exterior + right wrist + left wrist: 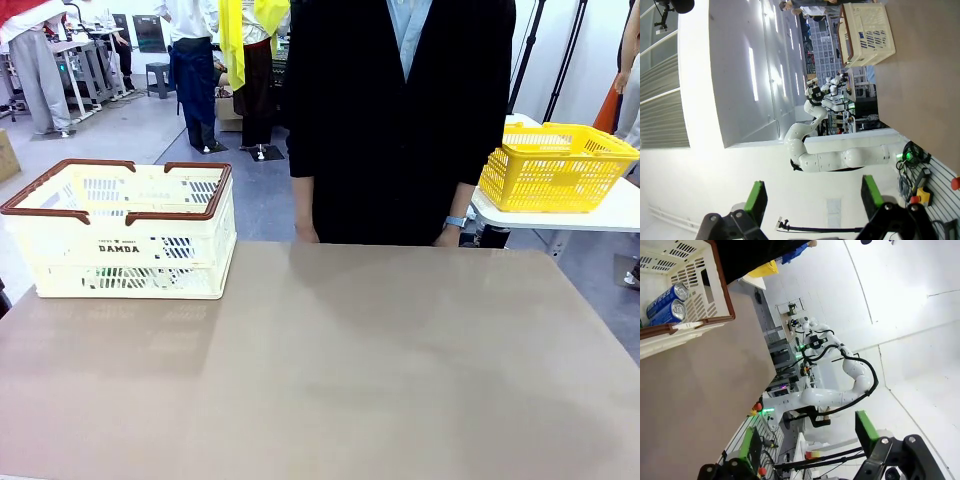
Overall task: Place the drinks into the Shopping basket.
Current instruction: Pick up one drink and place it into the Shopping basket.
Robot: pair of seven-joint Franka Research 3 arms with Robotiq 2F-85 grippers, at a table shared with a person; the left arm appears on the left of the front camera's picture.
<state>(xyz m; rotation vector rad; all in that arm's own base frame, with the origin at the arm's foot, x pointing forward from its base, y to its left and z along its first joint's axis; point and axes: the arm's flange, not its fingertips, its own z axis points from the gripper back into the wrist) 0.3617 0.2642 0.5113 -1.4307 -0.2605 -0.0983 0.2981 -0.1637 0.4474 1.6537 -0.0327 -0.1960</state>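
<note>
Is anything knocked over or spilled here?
Nothing spilled. Two blue cans lie on their sides inside the cream basket, which sits square on the table. Nothing else stands out.

The left gripper [807, 440] and the right gripper [812, 200] both hold their jaws wide apart, empty, green pads at six o'clock.

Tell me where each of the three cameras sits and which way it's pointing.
Front view: between the arms, facing across the table at the person; cream basket left.
Left wrist view: on the left arm, rolled sideways; open left gripper at bottom, blue cans in the basket.
Right wrist view: on the right arm, rolled sideways; open right gripper at bottom.
Shared: all three show the basket.
</note>
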